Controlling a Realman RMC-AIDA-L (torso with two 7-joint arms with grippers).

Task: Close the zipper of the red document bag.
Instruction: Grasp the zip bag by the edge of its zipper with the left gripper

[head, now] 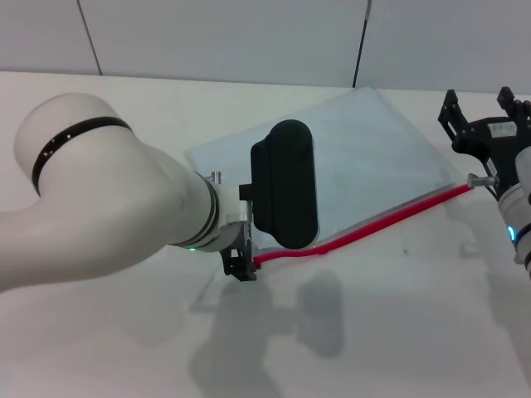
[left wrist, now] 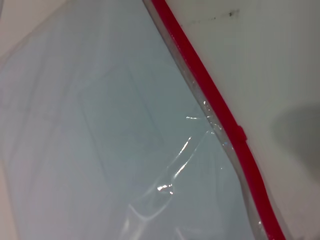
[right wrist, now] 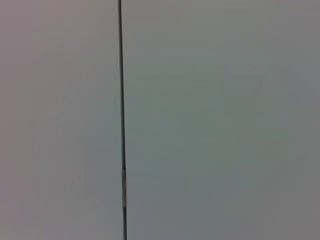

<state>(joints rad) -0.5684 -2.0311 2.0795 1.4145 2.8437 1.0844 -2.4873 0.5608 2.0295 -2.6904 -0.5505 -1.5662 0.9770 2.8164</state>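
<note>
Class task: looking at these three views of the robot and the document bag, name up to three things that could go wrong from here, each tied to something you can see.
1. The left gripper sits at one end of the zipper; if its hold is weak, the red document bag may slide on the table.
2. The bag already wrinkles beside the zipper, so it may bunch and jam.
3. The right gripper is raised near the other end; it could miss.

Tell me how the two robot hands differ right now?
The left gripper sits low at the near-left end of the zipper; the right gripper is raised at the bag's far-right corner. The left one is partly hidden behind its white wrist; the right one shows its black fingers spread. Both are black.
</note>
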